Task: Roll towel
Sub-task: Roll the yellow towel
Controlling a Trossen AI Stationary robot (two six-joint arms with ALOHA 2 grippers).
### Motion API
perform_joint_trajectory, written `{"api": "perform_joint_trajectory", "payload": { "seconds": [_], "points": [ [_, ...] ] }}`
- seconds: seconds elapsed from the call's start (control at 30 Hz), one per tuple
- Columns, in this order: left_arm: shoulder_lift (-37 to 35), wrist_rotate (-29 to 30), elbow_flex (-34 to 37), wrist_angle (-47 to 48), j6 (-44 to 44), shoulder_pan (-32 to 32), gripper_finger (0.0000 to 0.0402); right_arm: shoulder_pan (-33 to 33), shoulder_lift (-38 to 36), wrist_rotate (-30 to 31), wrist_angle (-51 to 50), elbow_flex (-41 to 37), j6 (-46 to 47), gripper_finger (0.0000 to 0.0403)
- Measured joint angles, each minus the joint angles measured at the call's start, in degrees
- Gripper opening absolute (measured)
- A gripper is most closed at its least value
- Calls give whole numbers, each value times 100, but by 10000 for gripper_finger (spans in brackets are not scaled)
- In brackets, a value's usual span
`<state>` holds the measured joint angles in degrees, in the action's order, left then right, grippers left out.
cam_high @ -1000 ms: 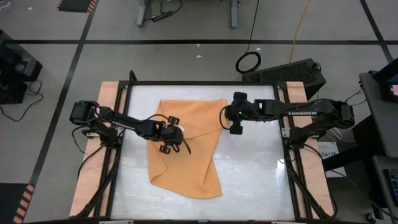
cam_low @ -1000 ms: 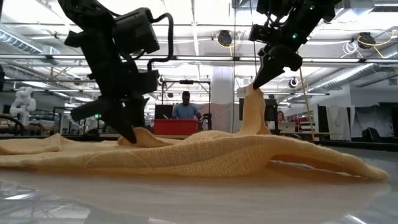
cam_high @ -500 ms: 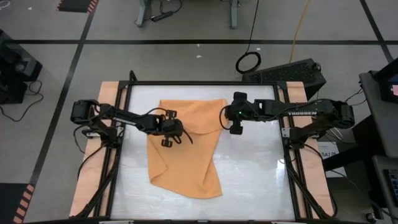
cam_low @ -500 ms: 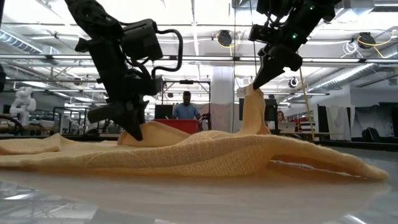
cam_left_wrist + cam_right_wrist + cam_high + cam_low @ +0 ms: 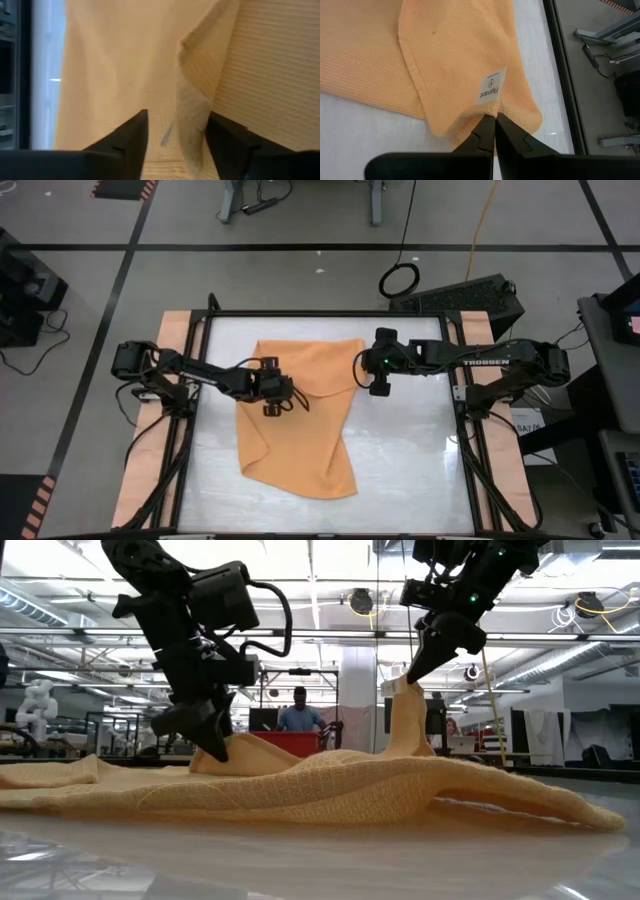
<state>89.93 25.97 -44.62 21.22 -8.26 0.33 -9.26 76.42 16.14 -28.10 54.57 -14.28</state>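
Observation:
The orange-tan towel (image 5: 300, 420) lies spread and rumpled on the white tabletop. Its far right corner is raised in a peak (image 5: 405, 725). My right gripper (image 5: 373, 387) is shut on that corner beside the small white tag (image 5: 492, 85). My left gripper (image 5: 272, 406) is open over the towel's left middle. Its fingers point down on either side of a raised fold (image 5: 192, 120), which also shows in the low view (image 5: 245, 750). My left gripper stands astride the raised fold. The fold's side lies against one finger (image 5: 220, 140), and a gap shows at the other. Whether the fingertips rest on the cloth below, I cannot tell. My right gripper pinches the towel's far right corner (image 5: 487, 111) between its two fingertips, just below the white tag. The fingers come from above, pointing down. The corner is lifted clear and drawn up into a peak, and the rest of the towel lies on the table.
A black frame (image 5: 330, 315) rims the tabletop, with wooden boards (image 5: 150, 460) at both sides. Bare tabletop (image 5: 410, 460) shows to the towel's right and near side. In the low view a person (image 5: 297, 715) and a red bin (image 5: 285, 743) stand in the room behind.
My left gripper has shifted a little toward the table's far edge and turned. The fold of towel at its fingers stands higher than a second ago. The lifted corner has stayed where it was.

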Motion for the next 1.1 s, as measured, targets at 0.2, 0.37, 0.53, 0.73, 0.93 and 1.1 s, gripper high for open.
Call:
{"api": "perform_joint_trajectory", "payload": {
  "seconds": [0.2,0.37,0.53,0.73,0.93,1.1],
  "points": [
    [0,390,0,-19,-125,-132,223,0,0,0,1,1,10,0],
    [-71,799,-2,-208,-329,-240,224,0,0,0,2,1,11,0],
    [-151,843,-4,-243,-419,-137,224,-1,0,0,2,0,11,0],
    [-151,436,-4,-183,-432,111,206,0,0,0,2,2,13,0],
    [-151,295,-4,-21,-416,95,131,0,0,0,2,1,13,0],
    [-151,-112,-4,-136,-419,30,57,0,0,0,3,2,13,0]
  ]
}}
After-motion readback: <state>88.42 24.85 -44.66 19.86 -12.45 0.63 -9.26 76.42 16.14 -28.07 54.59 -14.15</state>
